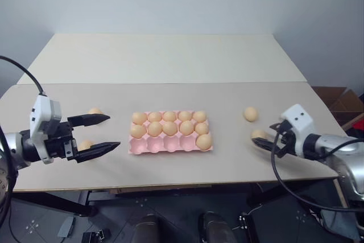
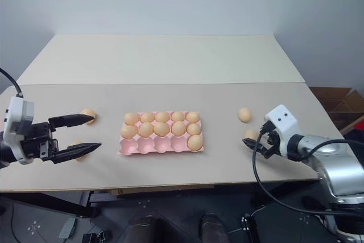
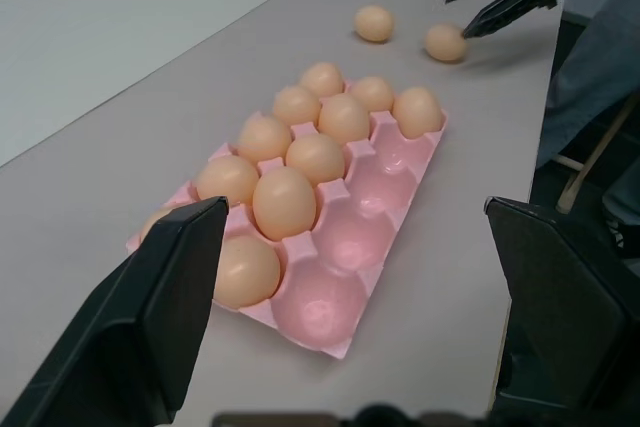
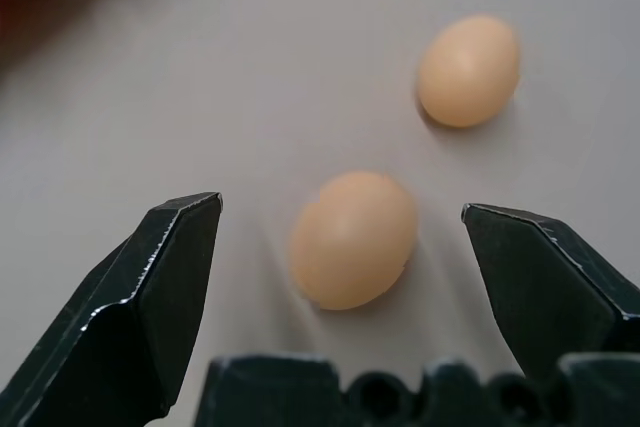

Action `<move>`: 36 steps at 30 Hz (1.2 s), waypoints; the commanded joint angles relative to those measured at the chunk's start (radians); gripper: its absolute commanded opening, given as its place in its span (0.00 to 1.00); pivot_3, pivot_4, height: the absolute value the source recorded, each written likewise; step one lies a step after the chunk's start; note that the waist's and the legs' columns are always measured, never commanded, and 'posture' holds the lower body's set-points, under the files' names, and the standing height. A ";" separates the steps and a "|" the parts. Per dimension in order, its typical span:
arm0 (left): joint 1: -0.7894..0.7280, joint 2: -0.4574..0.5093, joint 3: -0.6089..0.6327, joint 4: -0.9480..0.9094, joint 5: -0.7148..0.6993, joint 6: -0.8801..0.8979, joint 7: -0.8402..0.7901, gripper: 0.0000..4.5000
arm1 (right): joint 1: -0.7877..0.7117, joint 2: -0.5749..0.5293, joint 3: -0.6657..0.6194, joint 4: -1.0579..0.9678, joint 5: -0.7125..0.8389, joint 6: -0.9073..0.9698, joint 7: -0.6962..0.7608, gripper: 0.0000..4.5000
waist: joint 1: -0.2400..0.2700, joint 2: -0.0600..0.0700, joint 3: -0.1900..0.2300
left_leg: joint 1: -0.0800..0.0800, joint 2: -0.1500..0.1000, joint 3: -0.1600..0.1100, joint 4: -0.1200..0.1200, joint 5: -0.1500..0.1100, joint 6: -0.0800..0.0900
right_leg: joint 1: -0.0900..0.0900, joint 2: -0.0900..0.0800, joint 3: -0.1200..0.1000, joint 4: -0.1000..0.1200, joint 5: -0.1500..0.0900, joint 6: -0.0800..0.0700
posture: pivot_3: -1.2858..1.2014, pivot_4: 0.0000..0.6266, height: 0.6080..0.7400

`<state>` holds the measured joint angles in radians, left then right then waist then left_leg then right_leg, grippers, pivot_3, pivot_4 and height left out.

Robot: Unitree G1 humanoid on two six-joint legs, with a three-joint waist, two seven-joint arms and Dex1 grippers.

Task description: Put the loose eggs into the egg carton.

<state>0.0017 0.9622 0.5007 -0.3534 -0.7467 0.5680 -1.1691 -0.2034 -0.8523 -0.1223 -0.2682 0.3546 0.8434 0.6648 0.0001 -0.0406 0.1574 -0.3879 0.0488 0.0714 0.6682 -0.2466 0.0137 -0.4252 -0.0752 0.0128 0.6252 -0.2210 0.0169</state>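
Smooth orange-tan eggs (image 4: 353, 239) lie loose beside a pale pink carton (image 1: 170, 144), both grippers, left (image 1: 98, 135) and right (image 1: 263, 139), spread wide and empty.

Pink egg carton (image 1: 170, 145) mid-table, four cups empty; loose eggs (image 1: 251, 114) flanking, two each side.

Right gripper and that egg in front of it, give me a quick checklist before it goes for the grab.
1. Right gripper open: ok, fingers spread wide.
2. Near loose egg lined up between the fingers: ok in the right wrist view.
3. Fingers not yet touching that egg: ok, a gap shows on both sides.
4. Second loose egg clear of the closing path: ok, it lies apart, farther out.
5. Free cups in the egg carton: ok, four in the near row.
6. Left gripper out of the way: ok, open, on the carton's far side.
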 commanded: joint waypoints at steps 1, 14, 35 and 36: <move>-0.004 0.015 0.016 -0.017 -0.002 -0.015 -0.004 1.00 | -0.070 0.062 0.039 0.106 -0.072 0.023 -0.111 1.00 | -0.002 0.001 0.000 | 0.000 0.000 0.000 0.000 0.000 0.000 | 0.000 0.000 0.000 0.000 0.000 0.000 | 0.52 0.24 1.00; 0.016 0.018 0.030 -0.034 0.003 -0.022 0.002 1.00 | -0.102 0.137 0.037 0.035 -0.092 0.039 -0.164 0.40 | -0.012 0.000 0.000 | -0.001 0.000 -0.001 0.000 0.000 0.000 | -0.001 0.000 -0.001 0.000 0.005 0.006 | 0.52 0.24 1.00; 0.018 0.005 0.024 -0.056 0.005 -0.028 0.014 1.00 | -0.279 0.371 0.447 -0.285 -0.040 0.133 -0.160 0.53 | -0.011 0.000 0.000 | -0.002 0.000 -0.001 -0.001 0.000 0.000 | -0.002 -0.001 -0.001 -0.001 0.005 0.004 | 0.52 0.24 1.00; 0.020 0.005 0.025 -0.057 0.005 -0.028 0.015 1.00 | -0.283 0.374 0.451 -0.280 -0.043 0.135 -0.162 0.60 | -0.012 0.000 0.000 | -0.002 0.000 -0.001 -0.001 0.000 0.000 | -0.002 -0.001 -0.001 0.000 0.005 0.004 | 0.52 0.24 1.00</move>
<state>0.0196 0.9666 0.4949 -0.3801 -0.7354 0.5625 -1.1573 -0.4615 -0.4835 0.3354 -0.5370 0.3219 0.9696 0.5122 -0.0115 -0.0403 0.1577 -0.3902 0.0487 0.0704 0.6675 -0.2468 0.0140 -0.4275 -0.0755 0.0115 0.6251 -0.2159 0.0209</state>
